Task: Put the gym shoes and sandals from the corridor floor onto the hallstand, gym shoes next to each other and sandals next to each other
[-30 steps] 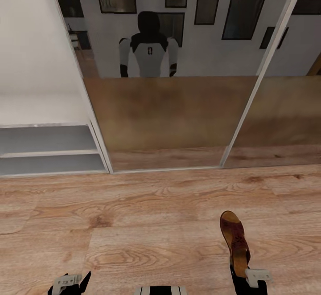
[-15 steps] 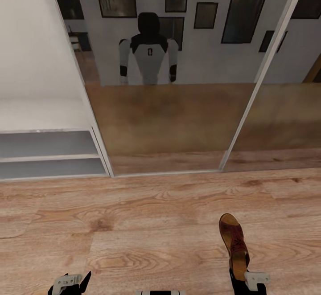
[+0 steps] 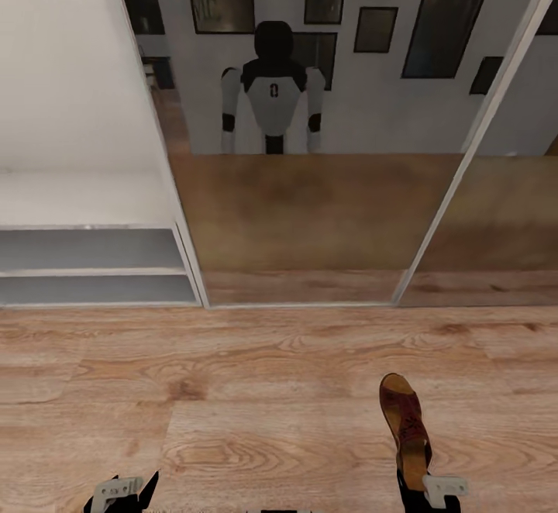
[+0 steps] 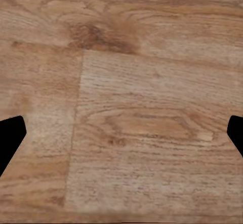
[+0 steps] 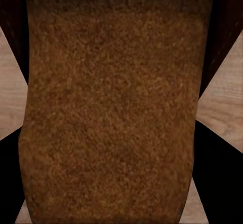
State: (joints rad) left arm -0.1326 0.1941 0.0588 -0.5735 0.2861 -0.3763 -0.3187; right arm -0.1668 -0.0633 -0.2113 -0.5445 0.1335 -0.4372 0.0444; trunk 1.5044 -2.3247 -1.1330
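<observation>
Fingers of the right gripper [image 3: 428, 490] were clamped on the heel end of one sandal [image 3: 405, 428], dark tips flanking the brown footbed on both sides in the right wrist view [image 5: 109, 107]. Sandal was held with its toe pointing away from the robot, toward the mirrored doors, above the corridor floor [image 3: 256, 389]; whether its sole touched the planks could not be told. Patterned toe strap was visible at the far end of the sandal.

Left fingers [image 4: 10, 135] stood wide apart with nothing between them; left wrist view showed bare wood planks with a knot. Left gripper [image 3: 120, 491] sat at the near edge of the head view, well apart from the sandal.

Farther off, at the floor's far left, the hallstand [image 3: 93, 249] showed its pale bench top and two open shelves below, all bare. Beside it, the mirrored sliding doors [image 3: 310, 211] met the floor's far edge and reflected the robot [image 3: 273, 94] and dark picture frames [image 3: 446, 29].
</observation>
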